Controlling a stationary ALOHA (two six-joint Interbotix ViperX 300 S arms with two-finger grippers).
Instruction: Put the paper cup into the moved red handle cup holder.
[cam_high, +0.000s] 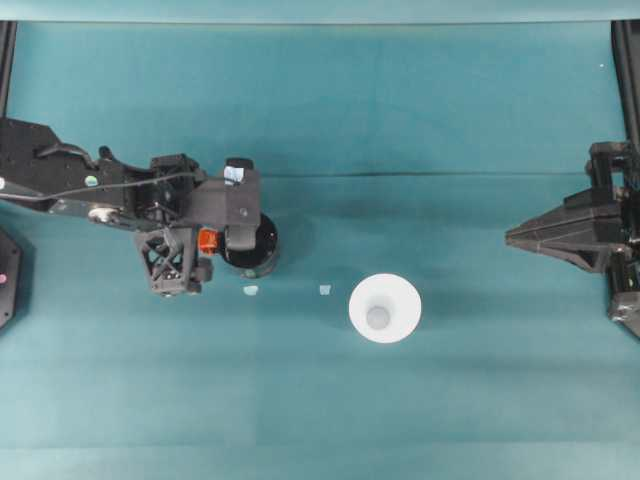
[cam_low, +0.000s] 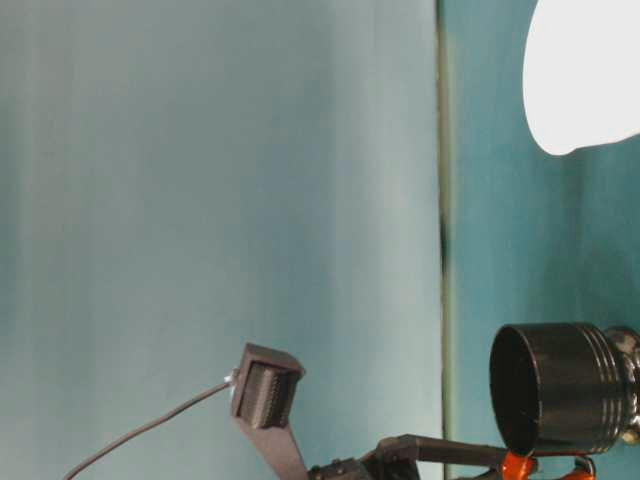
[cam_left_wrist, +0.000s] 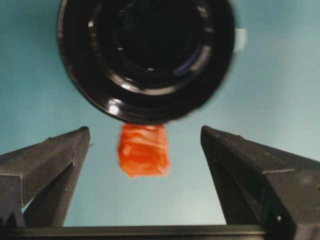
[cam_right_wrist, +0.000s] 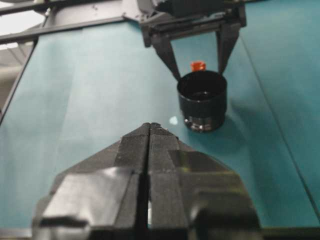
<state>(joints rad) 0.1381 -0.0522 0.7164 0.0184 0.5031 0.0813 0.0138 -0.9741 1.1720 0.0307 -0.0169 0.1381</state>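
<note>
The white paper cup (cam_high: 384, 308) stands upright on the teal table (cam_high: 330, 110), right of centre, with nothing holding it; the table-level view also catches the paper cup (cam_low: 585, 70). The glossy black red handle cup holder (cam_high: 252, 246) stands left of centre, its orange-red handle tab (cam_high: 208, 240) pointing left. My left gripper (cam_high: 206, 243) is open, one finger on each side of the tab (cam_left_wrist: 143, 150) without touching it. From the right wrist view the holder (cam_right_wrist: 202, 100) sits just in front of those fingers. My right gripper (cam_high: 520, 237) is shut and empty at the right edge.
Two small pale scraps (cam_high: 250, 291) (cam_high: 325, 290) lie on the cloth between holder and cup. The left arm's body (cam_high: 90, 185) stretches in from the left edge. A black frame post (cam_high: 628, 80) runs along the table's right side.
</note>
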